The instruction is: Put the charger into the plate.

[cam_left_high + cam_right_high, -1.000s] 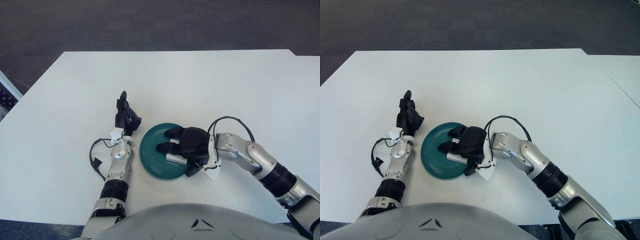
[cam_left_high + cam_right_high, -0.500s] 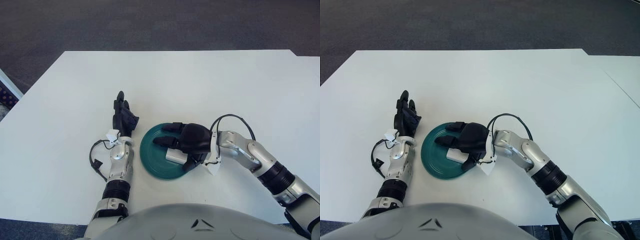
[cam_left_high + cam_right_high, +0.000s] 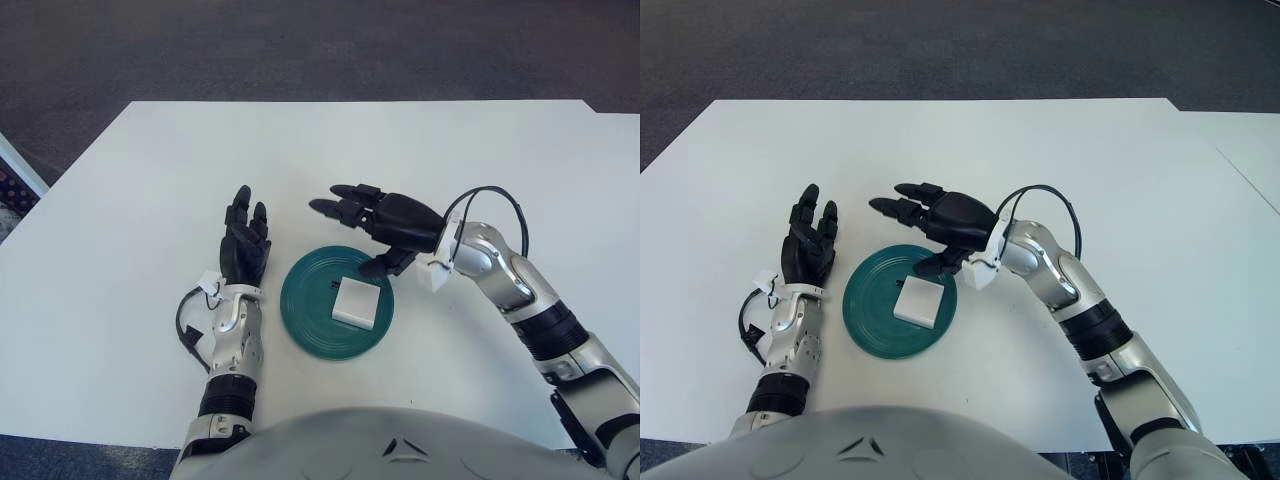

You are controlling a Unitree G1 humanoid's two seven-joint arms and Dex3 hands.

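Observation:
A white square charger (image 3: pixel 356 302) lies flat inside the dark green plate (image 3: pixel 305 315) near the table's front edge. My right hand (image 3: pixel 375 220) hovers above the plate's far rim, fingers spread and empty, clear of the charger. My left hand (image 3: pixel 243 243) rests on the table just left of the plate, fingers open and holding nothing.
The white table (image 3: pixel 400 160) stretches far and to both sides. A black cable (image 3: pixel 490 200) loops over my right wrist. The table's front edge lies close in front of the plate.
My right hand let go of the charger, opened and lifted up and away from the plate. The charger now lies in the plate. My left hand turned a little.

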